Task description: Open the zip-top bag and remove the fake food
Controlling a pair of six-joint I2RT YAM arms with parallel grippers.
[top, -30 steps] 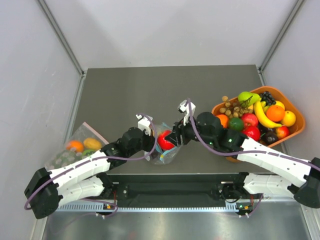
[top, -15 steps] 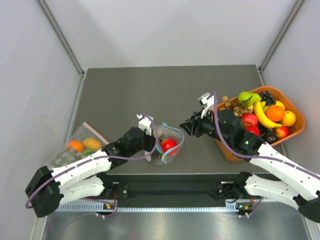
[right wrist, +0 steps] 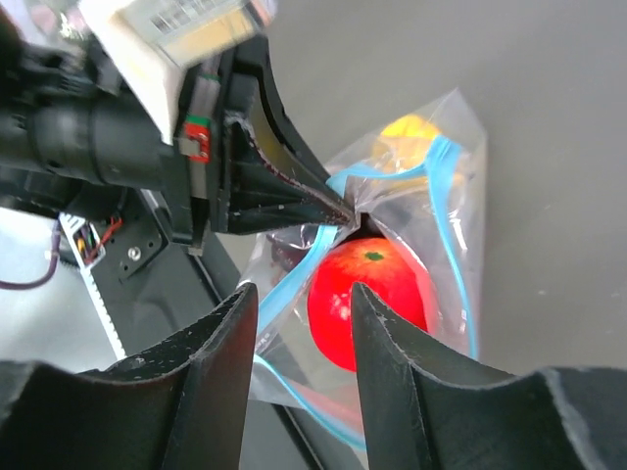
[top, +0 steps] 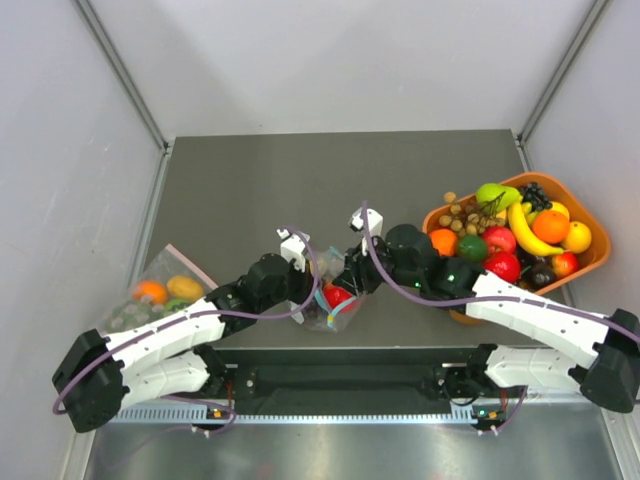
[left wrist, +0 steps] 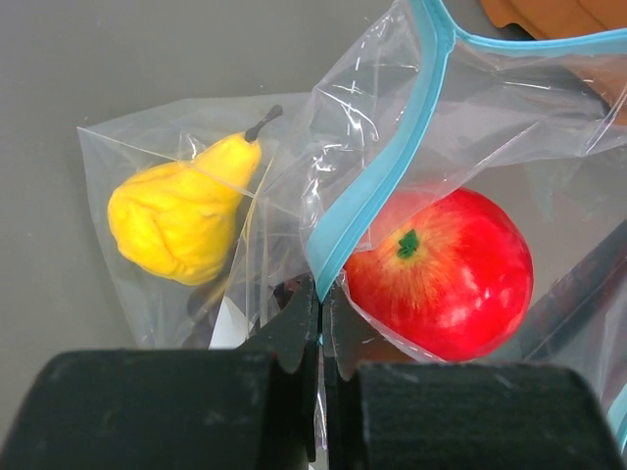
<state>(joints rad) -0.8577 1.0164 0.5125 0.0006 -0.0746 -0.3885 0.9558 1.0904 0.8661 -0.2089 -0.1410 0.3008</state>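
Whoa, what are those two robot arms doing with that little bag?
The left gripper pinches the blue zip edge of the zip-top bag, holding its mouth open. Inside are a red apple and a yellow pear. The right gripper hovers at the mouth with its jaws apart, aimed at the apple but holding nothing. An orange bowl of fruit sits to the right.
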